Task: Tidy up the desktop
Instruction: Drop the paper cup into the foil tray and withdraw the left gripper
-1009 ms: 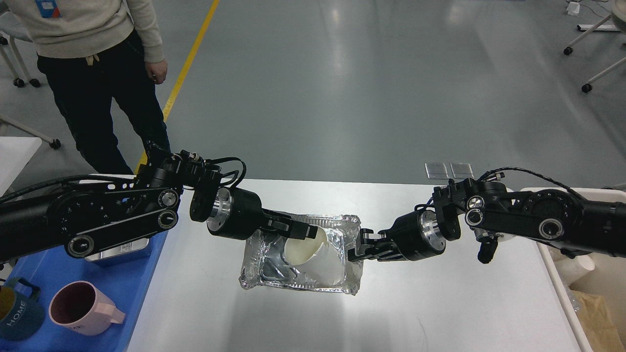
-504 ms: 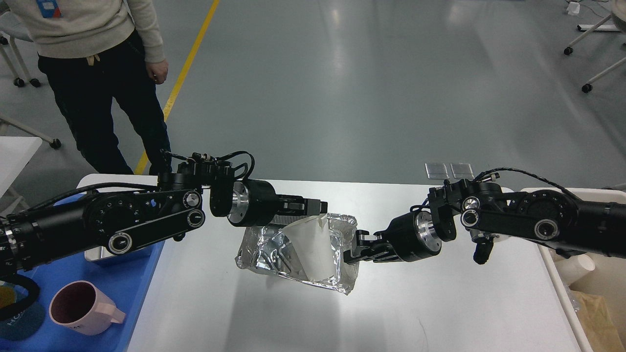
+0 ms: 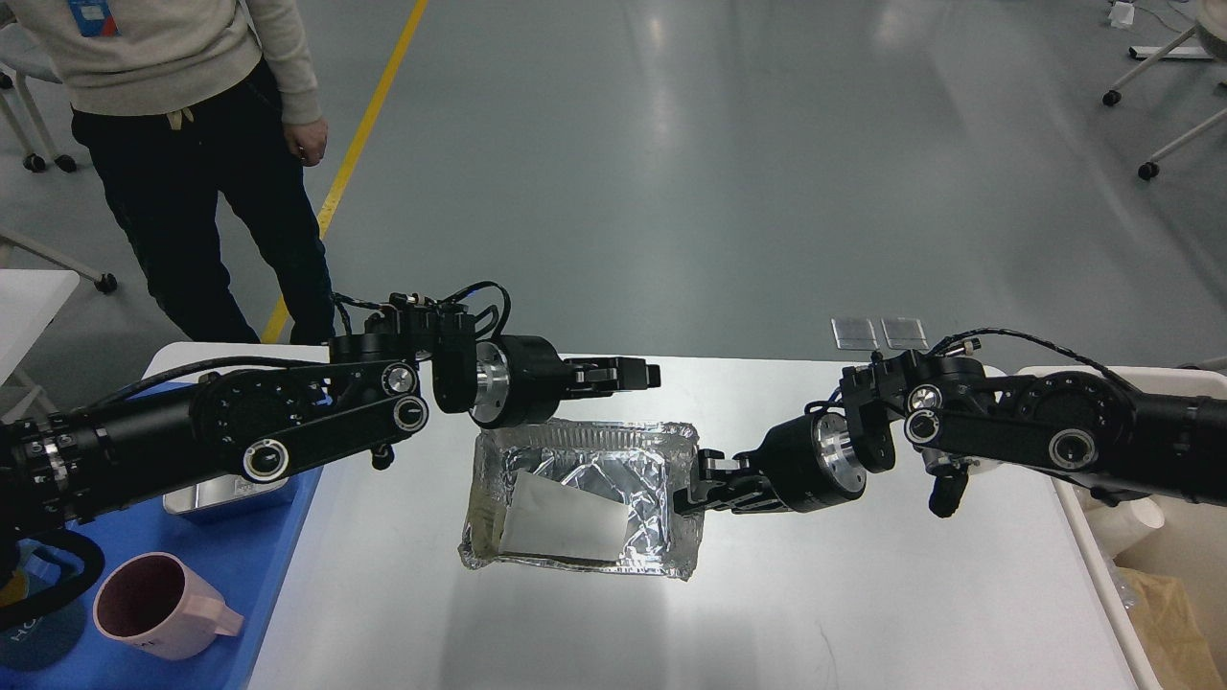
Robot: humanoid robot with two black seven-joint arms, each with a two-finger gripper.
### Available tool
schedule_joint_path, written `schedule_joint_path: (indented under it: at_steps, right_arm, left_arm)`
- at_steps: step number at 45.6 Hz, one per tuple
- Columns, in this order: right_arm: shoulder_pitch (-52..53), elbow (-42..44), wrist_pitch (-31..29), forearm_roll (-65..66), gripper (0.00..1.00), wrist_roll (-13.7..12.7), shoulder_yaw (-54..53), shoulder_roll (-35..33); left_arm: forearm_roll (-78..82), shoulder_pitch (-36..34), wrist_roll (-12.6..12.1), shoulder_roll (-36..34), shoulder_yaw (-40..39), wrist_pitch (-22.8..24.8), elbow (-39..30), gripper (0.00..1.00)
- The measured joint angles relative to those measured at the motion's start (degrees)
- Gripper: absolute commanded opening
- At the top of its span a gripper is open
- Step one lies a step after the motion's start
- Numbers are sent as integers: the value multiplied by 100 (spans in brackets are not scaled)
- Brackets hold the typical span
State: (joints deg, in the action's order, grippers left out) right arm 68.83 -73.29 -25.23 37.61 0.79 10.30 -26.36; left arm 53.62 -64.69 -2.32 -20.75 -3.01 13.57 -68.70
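The desk (image 3: pixel 863 613), white and smooth with rounded corners, fills the lower middle of the head view, with grey floor beyond its far edge. Near its centre sits a crinkled foil tray (image 3: pixel 585 450), and a white paper cup (image 3: pixel 561 527) lies on its side inside it, toward the tray's near left corner.

The right tool (image 3: pixel 692 487) reaches in from the right and sits at the tray's right rim; its fingers appear closed on the foil edge, gripping it. The left tool (image 3: pixel 628 374) hangs above the tray's far edge, pointing to the right, clear of the foil and the cup. It holds nothing; its fingers lie close together in profile, so I cannot tell how far apart they stand.

Left of the desk lies a blue tray (image 3: pixel 278 537), carrying a pink mug (image 3: pixel 158 606) at the near end, a dark blue mug (image 3: pixel 38 628) at the picture's left edge, and a metal container (image 3: pixel 225 496) partly hidden under the left arm. On the right edge stands a beige bin (image 3: pixel 1083 527) with white and brown scraps inside. A person (image 3: pixel 192 125) in a beige sweater and dark trousers stands on the floor beyond the desk's far left corner, beside a yellow floor line (image 3: pixel 369 125).
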Motion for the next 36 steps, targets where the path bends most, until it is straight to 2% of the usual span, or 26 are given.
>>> schedule_joint_path:
  at_steps: [4,10,24,31,36]
  right_arm:
    - [0,0,0,7,0,0,1,-8]
    - [-13,-1,0,9,0,0,14,-14]
    - [-30,0,0,11,0,0,43,-14]
    - [-42,-2,0,17,0,-4,50,-20]
    - [-44,-1,0,18,0,-4,51,-32]
  left_arm:
    - [-56,-1,-1,-333,2,158,-5,52]
    - [-348,-16,3,-939,-30,392,-14,72]
    - [-606,-4,53,-2343,16,883,-151,81]
    - [-607,30,95,-3104,-18,788,-468,89]
    - [-607,122,184,-3880,-50,396,-1100,94]
